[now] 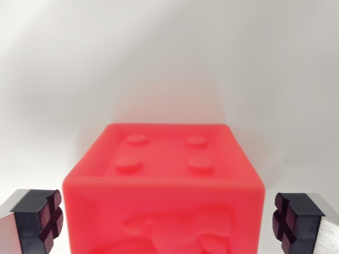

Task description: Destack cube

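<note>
The gripper point(168, 221) is spread wide, its dark pads point(44, 219) flanking the red cube point(163, 196) with clear gaps on both sides (nothing held). The cube sits centred between them, four studs on top.

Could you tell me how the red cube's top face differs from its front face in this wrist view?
The red cube shows two faces. The top face carries four round raised studs in a square; the front face carries an irregular embossed figure instead. The top face is seen whole and foreshortened, while the front face is cut off by the picture's lower edge. Both are the same bright red with rounded edges.
</note>
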